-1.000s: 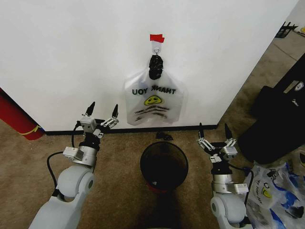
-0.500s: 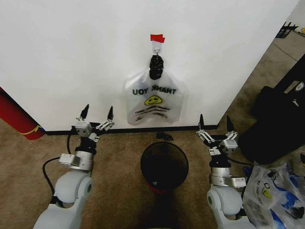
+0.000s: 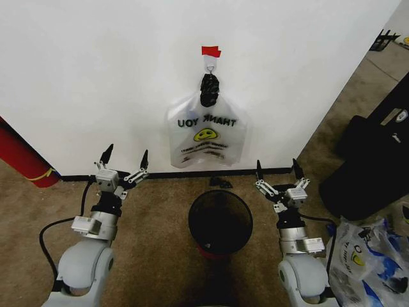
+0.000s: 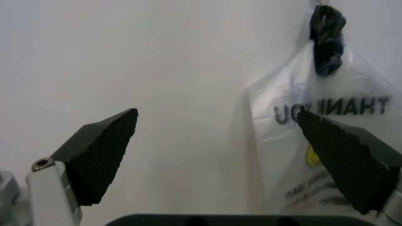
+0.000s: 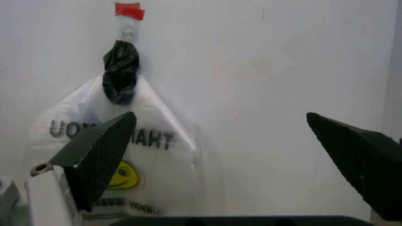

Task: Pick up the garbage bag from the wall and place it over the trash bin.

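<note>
Flanking trash bin (image 3: 220, 220): left gripper (image 3: 123, 160), right gripper (image 3: 277, 169), fingers spread, empty; wall (image 3: 96, 77) close ahead.

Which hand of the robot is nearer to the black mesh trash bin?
Right. The right hand hangs open just beside the trash bin, on its right; the left hand, also open, hangs farther off on its left.

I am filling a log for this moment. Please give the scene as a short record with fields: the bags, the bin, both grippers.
hanging bag: white THANK YOU bag, on the hook below the red tape on the wall
floor bag: bag with blue patches, on the carpet at the robot's right
trash bin: on the floor below the hanging bag, no bag over it
left gripper: open, empty, left of the bin
right gripper: open, empty, right of the bin
</note>
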Controlling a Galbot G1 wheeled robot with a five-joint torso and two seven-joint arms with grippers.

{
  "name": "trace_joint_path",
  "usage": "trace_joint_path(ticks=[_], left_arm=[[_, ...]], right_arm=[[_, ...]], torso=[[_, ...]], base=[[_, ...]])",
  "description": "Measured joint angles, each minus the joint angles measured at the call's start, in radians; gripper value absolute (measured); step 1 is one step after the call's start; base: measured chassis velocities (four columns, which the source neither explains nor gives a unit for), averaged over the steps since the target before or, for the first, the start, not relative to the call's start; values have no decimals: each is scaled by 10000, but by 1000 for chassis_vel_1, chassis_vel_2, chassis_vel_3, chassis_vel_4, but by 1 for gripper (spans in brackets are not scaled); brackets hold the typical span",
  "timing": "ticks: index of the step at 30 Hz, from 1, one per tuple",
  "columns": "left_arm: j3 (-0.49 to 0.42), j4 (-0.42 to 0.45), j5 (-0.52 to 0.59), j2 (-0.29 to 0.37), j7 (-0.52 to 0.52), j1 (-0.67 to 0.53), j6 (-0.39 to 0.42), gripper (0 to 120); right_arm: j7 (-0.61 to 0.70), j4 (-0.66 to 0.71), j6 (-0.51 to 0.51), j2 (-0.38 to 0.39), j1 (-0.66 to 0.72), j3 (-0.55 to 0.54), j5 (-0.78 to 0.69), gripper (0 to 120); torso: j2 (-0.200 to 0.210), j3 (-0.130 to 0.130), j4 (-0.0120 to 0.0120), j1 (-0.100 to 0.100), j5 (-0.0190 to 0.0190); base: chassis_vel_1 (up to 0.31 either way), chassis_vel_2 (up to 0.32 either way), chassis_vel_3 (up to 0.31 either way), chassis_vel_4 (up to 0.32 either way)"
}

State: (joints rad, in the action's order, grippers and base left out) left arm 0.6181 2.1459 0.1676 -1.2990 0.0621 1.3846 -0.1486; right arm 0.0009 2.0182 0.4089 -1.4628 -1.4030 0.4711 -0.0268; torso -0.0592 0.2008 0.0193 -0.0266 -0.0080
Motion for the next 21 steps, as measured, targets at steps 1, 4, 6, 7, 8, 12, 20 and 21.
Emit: trace_joint_path(ticks=[1, 4, 6, 7, 8, 12, 20, 21], left_arm=[[0, 0, 0, 0, 0, 0, 0, 100], [90, -12, -13, -59, 0, 46, -7, 100], [95, -14, -13, -61, 0, 47, -8, 100], [155, -48, -12, -75, 0, 58, -21, 100], [208, -84, -12, -78, -2, 61, -32, 100], [469, -223, 29, -27, -7, 25, -49, 100], [1022, -475, 49, 0, 142, 49, -168, 100], [1054, -385, 51, -23, 152, 85, -162, 100]], right_arm=[[0, 0, 0, 0, 0, 0, 0, 100], [-31, 17, 23, 28, 14, 6, -5, 100], [-38, 22, 23, 32, 14, 6, -9, 100], [-129, 62, 9, 58, 12, 7, -41, 100], [-233, 114, -60, 79, -1, 8, -40, 100], [-266, 280, -646, 156, -31, -52, 257, 100], [195, 653, -2296, 397, -20, -298, 937, 100], [190, 673, -2360, 412, -46, -279, 980, 100]], torso=[[0, 0, 0, 0, 0], [0, 0, 0, 0, 1], [0, 0, 0, 0, 1], [0, 0, 0, 0, 1], [0, 0, 0, 0, -1], [0, 0, 1, 0, 0], [0, 0, 0, 0, -1], [0, 0, 0, 0, 0]], base=[[0, 0, 0, 0], [0, 0, 0, 0], [0, 0, 0, 0], [0, 0, 0, 0], [0, 0, 0, 0], [0, 0, 0, 0], [0, 0, 0, 0], [0, 0, 0, 0]])
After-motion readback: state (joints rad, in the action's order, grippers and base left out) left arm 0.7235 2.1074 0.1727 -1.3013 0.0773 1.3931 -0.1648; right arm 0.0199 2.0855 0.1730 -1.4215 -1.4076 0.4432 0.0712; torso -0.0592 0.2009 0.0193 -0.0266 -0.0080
